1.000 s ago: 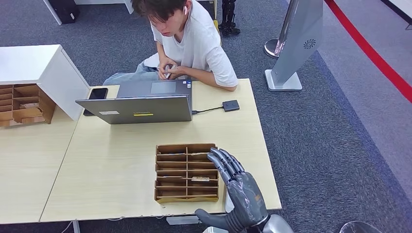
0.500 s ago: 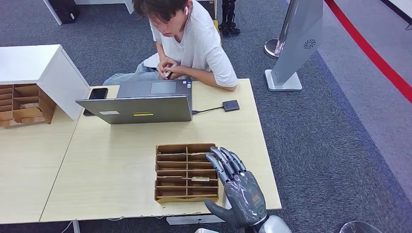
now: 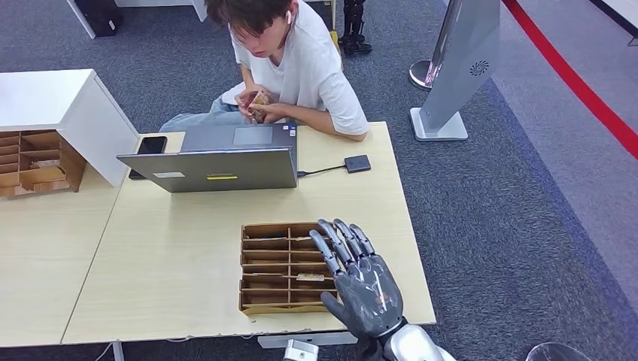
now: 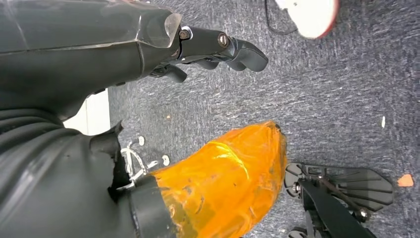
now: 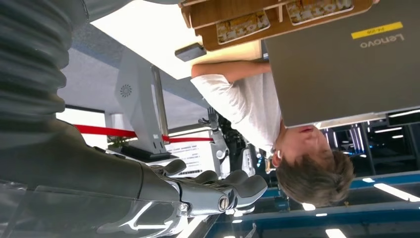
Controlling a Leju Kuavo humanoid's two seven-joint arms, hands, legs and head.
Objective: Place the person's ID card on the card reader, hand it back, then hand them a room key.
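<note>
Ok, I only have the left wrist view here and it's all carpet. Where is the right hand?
Observer: The right hand is raised at the right side of the wooden card tray, fingers spread, holding nothing.
Operator: Who has the ID?
Observer: The person behind the laptop holds a small card in both hands, close to their chest.
Operator: And the reader?
Observer: The small dark card reader lies on the table to the right of the laptop, cabled to it.
</note>
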